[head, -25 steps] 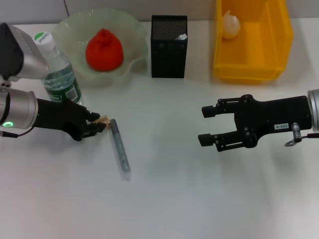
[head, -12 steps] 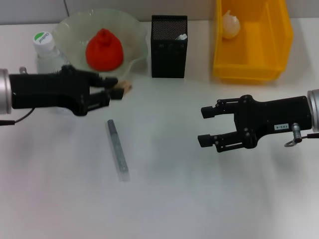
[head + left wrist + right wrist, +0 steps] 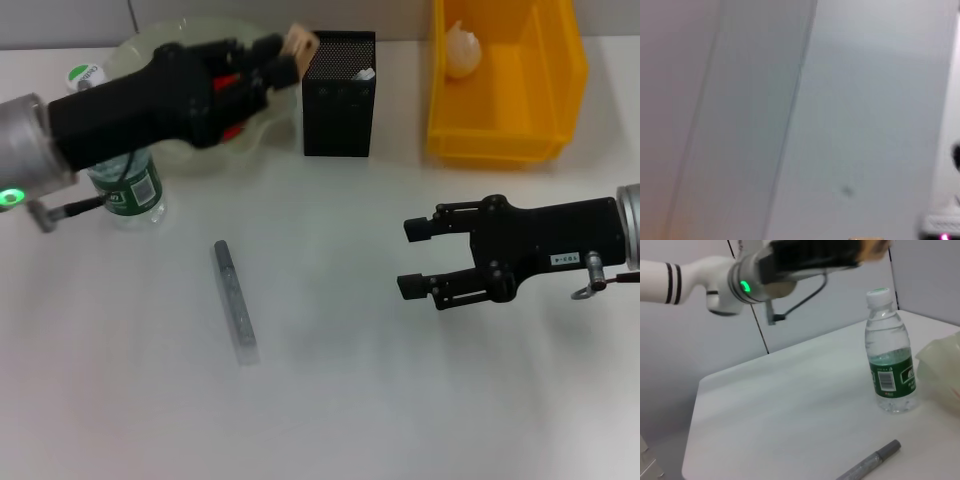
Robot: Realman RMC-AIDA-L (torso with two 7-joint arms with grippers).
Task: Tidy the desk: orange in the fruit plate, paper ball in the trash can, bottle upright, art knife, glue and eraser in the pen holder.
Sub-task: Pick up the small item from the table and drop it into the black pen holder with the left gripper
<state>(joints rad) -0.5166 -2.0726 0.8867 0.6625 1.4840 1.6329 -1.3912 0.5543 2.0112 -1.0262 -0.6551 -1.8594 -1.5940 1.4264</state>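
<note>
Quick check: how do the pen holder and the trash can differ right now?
The pen holder is black metal mesh, while the trash can is solid bright yellow plastic. The pen holder is a narrow upright box; the trash can is wider, with a lowered front lip. The left gripper holds the eraser beside the pen holder's rim; nothing hovers over the trash can, where the paper ball lies. Both stand at the desk's far edge.

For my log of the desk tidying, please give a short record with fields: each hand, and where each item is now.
left hand: raised beside the pen holder, shut on the eraser
right hand: open, over the desk, holds nothing
orange: hidden behind the left arm
paper ball: in the trash can
bottle: upright
grey knife: lying on the desk
</note>
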